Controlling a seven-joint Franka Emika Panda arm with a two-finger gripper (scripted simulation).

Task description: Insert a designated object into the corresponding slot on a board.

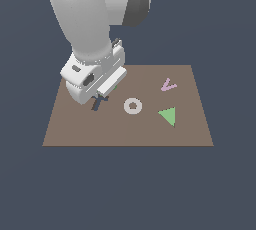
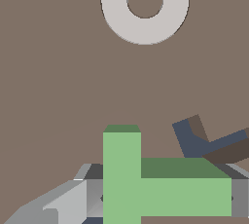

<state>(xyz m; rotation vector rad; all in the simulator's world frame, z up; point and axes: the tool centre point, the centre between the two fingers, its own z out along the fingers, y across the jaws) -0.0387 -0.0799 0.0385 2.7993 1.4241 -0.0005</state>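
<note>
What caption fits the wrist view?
Claw shut on the green T-shaped piece, beside the dark T-shaped slot in the brown board; pale ring beyond.

The Panda arm [image 1: 85,14] reaches steeply down, wrist tilted, and its gripper [image 1: 103,95] sits low (fingers [image 2: 63,201] clamped, something pinched between them).

We see only a plain dark blue-grey backdrop [image 1: 230,189] on every side, evenly lit, without furniture.
</note>
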